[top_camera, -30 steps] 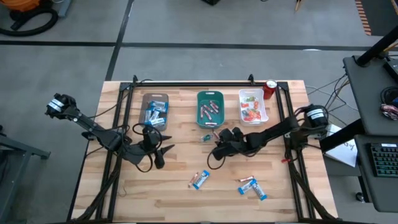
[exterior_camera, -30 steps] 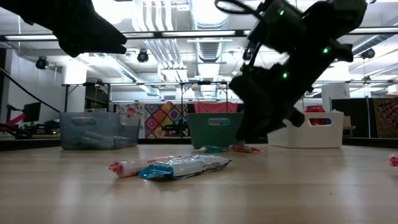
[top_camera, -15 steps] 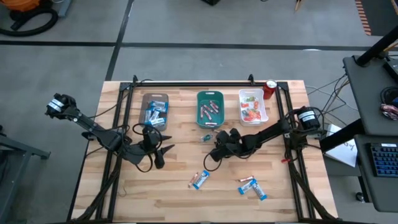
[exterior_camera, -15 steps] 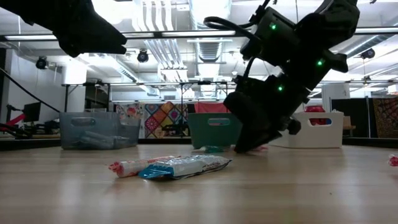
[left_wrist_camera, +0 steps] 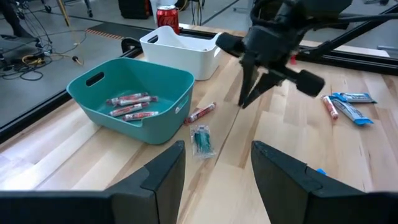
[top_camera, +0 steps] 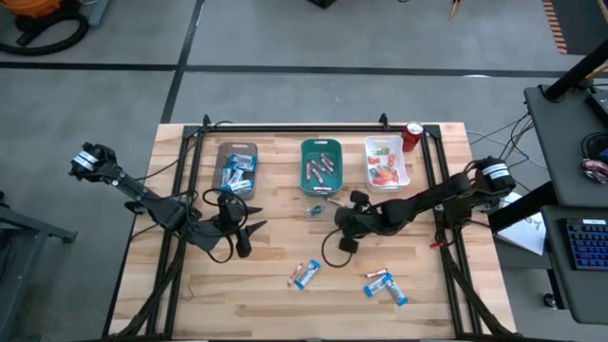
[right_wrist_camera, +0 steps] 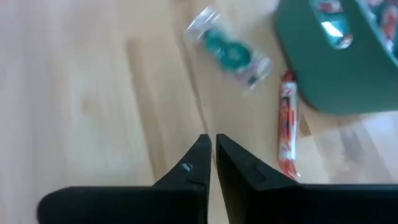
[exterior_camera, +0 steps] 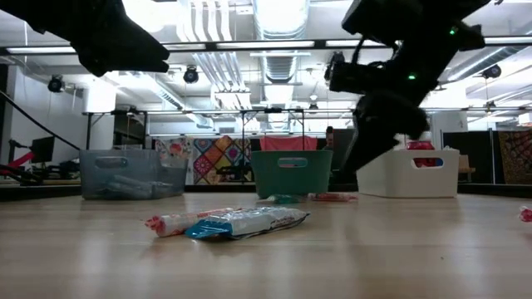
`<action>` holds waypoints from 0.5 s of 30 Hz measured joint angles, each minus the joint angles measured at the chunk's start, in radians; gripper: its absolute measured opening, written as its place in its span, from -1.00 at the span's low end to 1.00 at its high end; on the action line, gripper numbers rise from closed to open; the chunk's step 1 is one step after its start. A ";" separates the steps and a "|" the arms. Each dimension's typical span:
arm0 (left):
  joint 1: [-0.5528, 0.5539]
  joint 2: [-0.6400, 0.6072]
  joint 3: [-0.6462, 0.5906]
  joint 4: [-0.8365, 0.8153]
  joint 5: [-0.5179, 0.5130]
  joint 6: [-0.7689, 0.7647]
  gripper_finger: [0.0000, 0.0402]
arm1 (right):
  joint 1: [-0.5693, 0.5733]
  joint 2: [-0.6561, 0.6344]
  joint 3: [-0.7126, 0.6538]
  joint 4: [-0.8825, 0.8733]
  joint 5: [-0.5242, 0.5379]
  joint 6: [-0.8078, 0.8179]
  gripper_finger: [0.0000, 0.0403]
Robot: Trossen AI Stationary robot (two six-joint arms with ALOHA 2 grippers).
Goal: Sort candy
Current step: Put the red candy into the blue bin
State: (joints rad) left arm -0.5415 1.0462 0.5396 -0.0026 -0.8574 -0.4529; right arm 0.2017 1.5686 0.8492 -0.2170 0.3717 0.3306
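Observation:
My right gripper [right_wrist_camera: 213,149] hangs shut and empty above the table, just near of the teal tray [top_camera: 321,164]. A slim red stick candy [right_wrist_camera: 287,118] and a green wrapped candy [right_wrist_camera: 227,53] lie flat on the wood beyond its fingertips. The left wrist view shows this gripper [left_wrist_camera: 245,102] pointing down, clear of the red stick [left_wrist_camera: 201,112]. My left gripper [left_wrist_camera: 217,168] waits open and empty over the table's left half [top_camera: 242,237]. Blue-and-white bar candies [top_camera: 304,275] [top_camera: 385,285] lie near the front edge.
Three trays stand in a row at the far side: a clear one [top_camera: 237,169] with blue bars, the teal one with red sticks, and a white one [top_camera: 387,161] with red pieces. A red can [top_camera: 412,136] stands at the far right corner.
My right gripper closed low over the table beside the red stick, rolling about its own axis. The red stick and the green candy stay on the wood.

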 joint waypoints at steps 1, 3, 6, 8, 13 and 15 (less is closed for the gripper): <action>0.000 0.000 0.000 0.000 0.000 0.001 -0.17 | 0.000 -0.008 0.000 -0.025 -0.011 -0.051 -0.88; 0.000 0.000 0.000 0.000 0.000 0.003 -0.17 | -0.009 -0.010 0.000 -0.052 -0.015 -0.108 -0.81; 0.000 0.000 -0.003 0.002 0.000 0.003 -0.17 | -0.032 -0.007 0.000 -0.055 -0.007 -0.151 -0.66; 0.000 0.000 -0.008 0.000 0.000 0.003 -0.17 | -0.048 0.004 0.001 -0.050 0.015 -0.158 -0.56; 0.000 0.000 -0.025 0.008 0.000 -0.001 -0.17 | -0.091 0.036 -0.001 -0.042 0.046 -0.142 -0.40; 0.000 0.000 -0.034 0.022 0.000 -0.005 -0.17 | -0.107 0.050 0.000 -0.032 0.048 -0.134 -0.37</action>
State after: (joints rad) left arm -0.5415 1.0462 0.5052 0.0195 -0.8574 -0.4580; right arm 0.0948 1.6187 0.8490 -0.2489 0.4193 0.1962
